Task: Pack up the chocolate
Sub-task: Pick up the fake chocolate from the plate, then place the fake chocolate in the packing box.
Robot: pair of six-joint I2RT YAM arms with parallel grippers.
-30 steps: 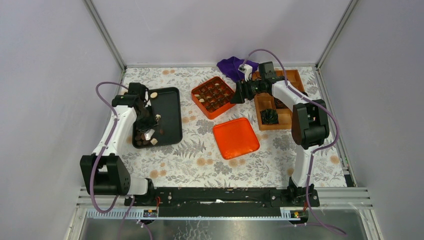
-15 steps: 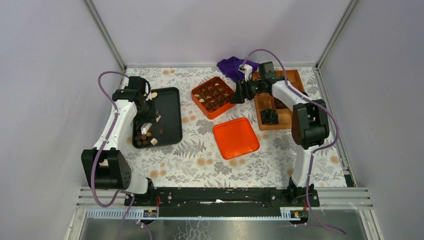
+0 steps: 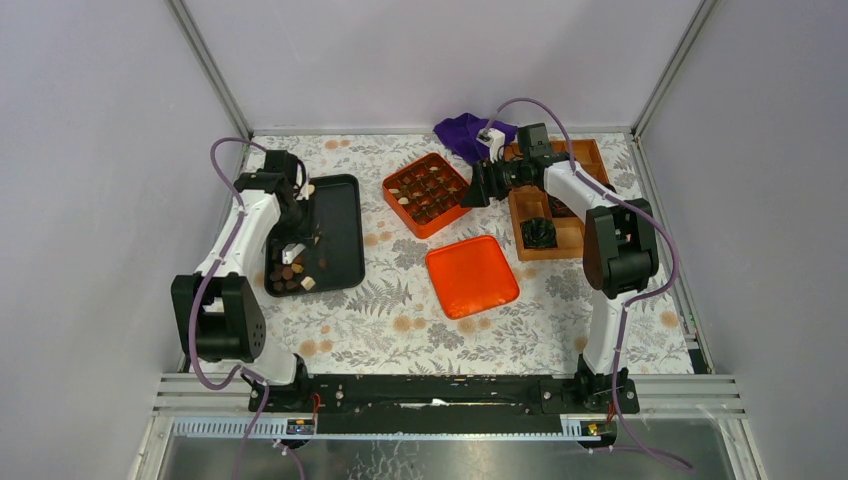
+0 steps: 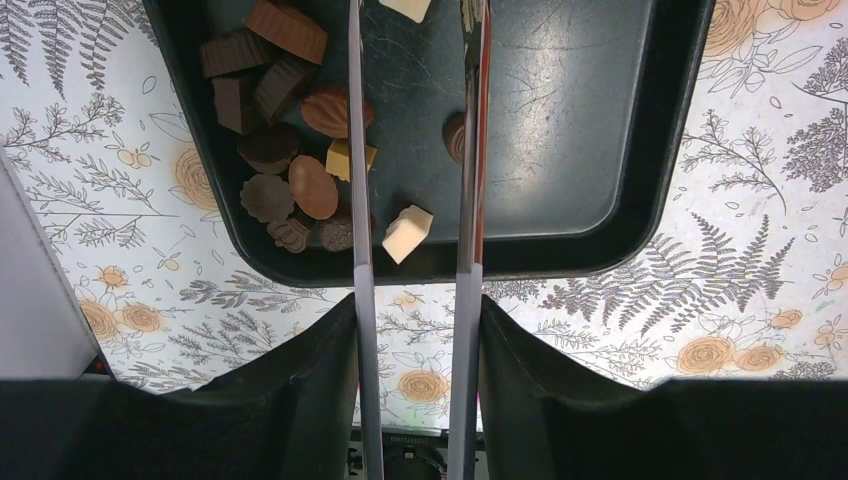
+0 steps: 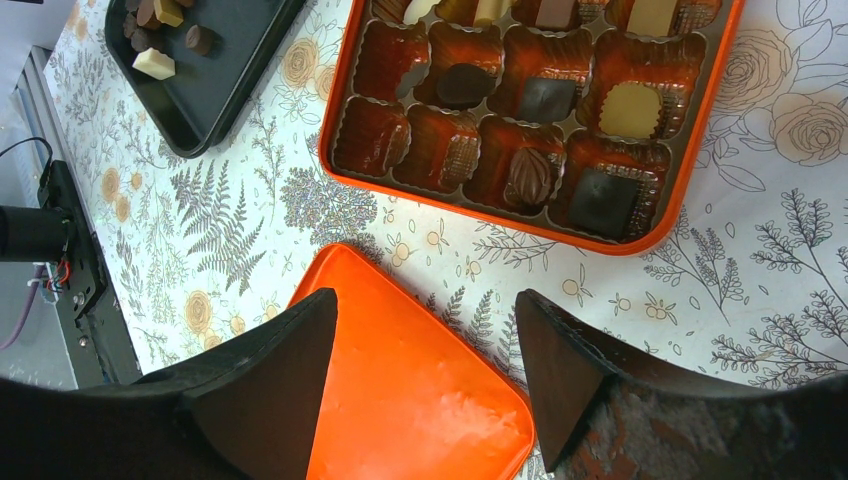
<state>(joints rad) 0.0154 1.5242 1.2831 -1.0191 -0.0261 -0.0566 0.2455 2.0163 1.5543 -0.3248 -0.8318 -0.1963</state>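
Loose chocolate in dark, light brown and cream lies heaped in the near left corner of the black tray, also seen from above. My left gripper hangs over that tray, its two thin blades apart. A white cube lies on the tray under the gap, untouched. The orange box holds pieces in some of its cups. My right gripper hovers open and empty at the box's right side.
The orange lid lies flat near the middle, below my right fingers. A wooden tray with a dark crinkled cup stands at the right. A purple cloth is bunched at the back.
My left arm has shifted over the black tray and its blades have spread wider. The right arm has not moved.
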